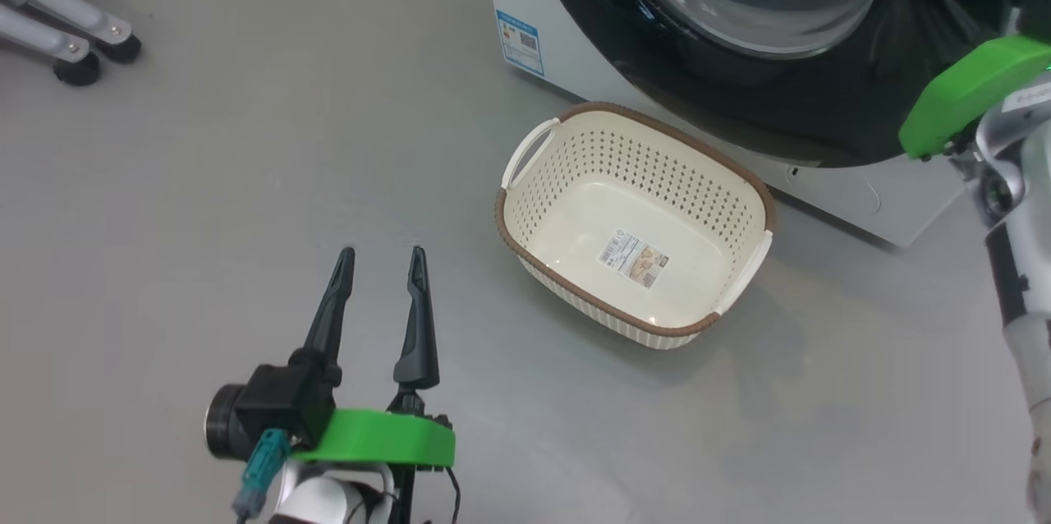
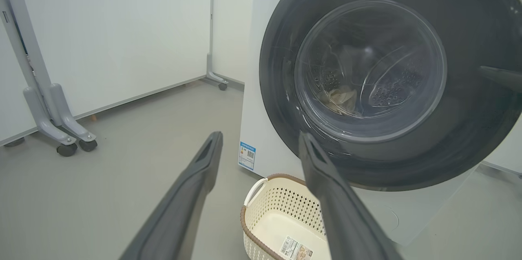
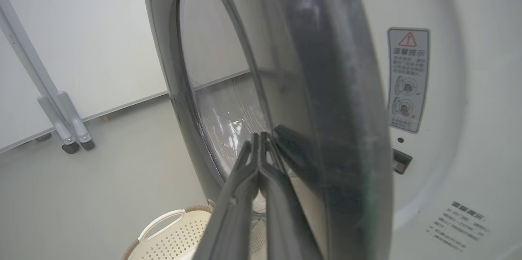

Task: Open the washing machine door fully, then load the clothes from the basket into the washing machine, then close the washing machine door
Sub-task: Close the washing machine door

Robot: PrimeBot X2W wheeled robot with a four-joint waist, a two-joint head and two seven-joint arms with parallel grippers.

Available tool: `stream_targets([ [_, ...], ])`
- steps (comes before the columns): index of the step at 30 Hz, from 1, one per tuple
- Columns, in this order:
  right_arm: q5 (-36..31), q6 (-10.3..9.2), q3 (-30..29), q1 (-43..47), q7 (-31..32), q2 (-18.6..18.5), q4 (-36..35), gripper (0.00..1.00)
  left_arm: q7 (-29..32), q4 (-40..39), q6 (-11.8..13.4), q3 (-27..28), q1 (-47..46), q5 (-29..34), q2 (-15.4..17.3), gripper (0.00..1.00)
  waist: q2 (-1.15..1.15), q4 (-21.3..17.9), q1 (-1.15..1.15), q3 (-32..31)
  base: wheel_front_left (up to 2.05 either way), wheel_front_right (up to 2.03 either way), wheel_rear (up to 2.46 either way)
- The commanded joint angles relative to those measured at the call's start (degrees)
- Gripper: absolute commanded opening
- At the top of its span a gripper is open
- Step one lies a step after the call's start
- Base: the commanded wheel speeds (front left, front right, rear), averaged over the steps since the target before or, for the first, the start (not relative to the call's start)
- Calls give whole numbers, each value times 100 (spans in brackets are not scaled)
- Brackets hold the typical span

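On the white washing machine [image 2: 251,101] the round door [image 2: 456,129] stands not quite shut, with a gap at its latch side, so I judge that closing it is the step in hand. The right gripper [image 3: 259,142], fingers pressed together and holding nothing, lies against the glossy black frame; it should push flat and steady near that free edge until the latch catches. The cream basket [image 1: 657,171] sits empty on the floor just before the machine's lower front, pale clothes [image 2: 340,97] show behind the bulging glass, and the left gripper [image 1: 382,261] hangs spread wide above the floor.
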Motion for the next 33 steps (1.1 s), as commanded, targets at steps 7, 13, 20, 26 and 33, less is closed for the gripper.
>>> stream_targets([
  [7,-191,-22,-191,-697,37,-291,153,0,-79,-301,82,277,-214,94,-49,100,0,53,0,152,0,0,0],
  [13,-375,-22,-312,-1145,-19,-456,587,0,-80,-472,103,360,-138,137,-124,100,0,82,0,255,0,0,0],
  [20,-597,-22,-489,-1625,-273,-580,1084,0,-80,-551,89,439,-51,163,-176,100,0,93,0,293,0,0,0],
  [26,-769,-22,-602,-1851,-463,-563,1465,0,-80,-593,81,501,-1,192,-196,100,0,95,0,274,0,0,0],
  [33,-839,-22,-633,-2004,-621,-524,1800,0,-81,-662,80,522,92,222,-207,100,0,92,0,250,-1,-1,-1],
])
